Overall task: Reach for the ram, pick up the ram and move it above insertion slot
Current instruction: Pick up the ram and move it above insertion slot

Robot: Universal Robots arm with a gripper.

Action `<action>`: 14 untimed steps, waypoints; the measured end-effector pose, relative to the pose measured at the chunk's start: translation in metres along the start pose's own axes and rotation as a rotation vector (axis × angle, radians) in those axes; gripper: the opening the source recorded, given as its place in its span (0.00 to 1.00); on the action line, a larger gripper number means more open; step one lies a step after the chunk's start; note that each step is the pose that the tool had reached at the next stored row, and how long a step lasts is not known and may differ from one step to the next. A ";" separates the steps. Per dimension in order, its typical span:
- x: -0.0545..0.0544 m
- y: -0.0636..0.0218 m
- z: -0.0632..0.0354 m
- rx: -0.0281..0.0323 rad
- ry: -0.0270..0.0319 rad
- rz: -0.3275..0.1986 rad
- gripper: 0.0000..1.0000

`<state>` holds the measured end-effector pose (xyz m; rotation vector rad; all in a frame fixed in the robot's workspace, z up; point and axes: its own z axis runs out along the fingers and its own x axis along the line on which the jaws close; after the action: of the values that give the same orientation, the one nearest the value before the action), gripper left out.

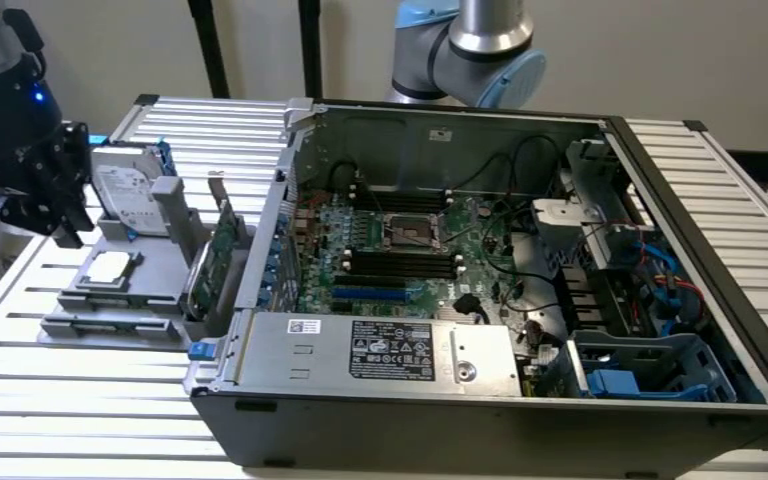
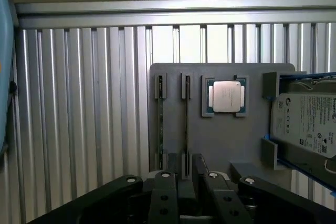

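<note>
In the wrist view the gripper has its jaws apart, either side of the near end of the ram. The ram stands on edge in a gray holder. Beyond lie a processor and a hard drive. The exterior view adds the gripper hanging above that holder and, at the exterior view's right, an open computer case.

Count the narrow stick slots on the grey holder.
2. One slot runs along the edge of the grey holder. The other slot lies beside it, between it and the processor. The gripper covers one end of each.
</note>
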<state>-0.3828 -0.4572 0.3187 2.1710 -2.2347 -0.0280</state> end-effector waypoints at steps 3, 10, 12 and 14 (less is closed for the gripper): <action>0.000 -0.0001 0.0006 0.0003 0.0000 0.000 0.36; 0.000 -0.0004 0.0125 0.0006 0.0046 0.004 0.36; 0.000 -0.0005 0.0161 0.0006 0.0054 0.004 0.36; 0.001 -0.0006 0.0198 0.0006 0.0055 0.004 0.36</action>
<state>-0.3829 -0.4580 0.2989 2.1637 -2.2369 -0.0212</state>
